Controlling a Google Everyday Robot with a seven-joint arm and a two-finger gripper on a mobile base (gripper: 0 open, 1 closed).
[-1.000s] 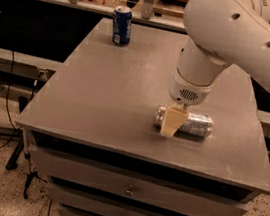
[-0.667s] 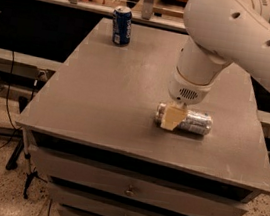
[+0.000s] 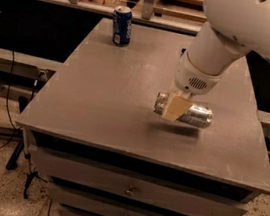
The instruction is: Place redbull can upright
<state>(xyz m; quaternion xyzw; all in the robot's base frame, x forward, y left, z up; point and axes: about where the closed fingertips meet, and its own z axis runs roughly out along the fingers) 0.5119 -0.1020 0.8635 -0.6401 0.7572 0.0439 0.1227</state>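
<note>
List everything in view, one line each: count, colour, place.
redbull can: one, silver, on its side over the table's right front, held
blue can: one, dark blue, upright near the table's far edge
table: one, grey, centre
drawers: at least two, grey, under the tabletop
cable: one, black, left of the table
gripper: one, beige fingers, shut across the redbull can
arm: one, white, from upper right

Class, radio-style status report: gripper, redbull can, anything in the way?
Gripper shut on redbull can, low over table. Can on its side, not yet upright. Blue can at far edge, well apart.
</note>
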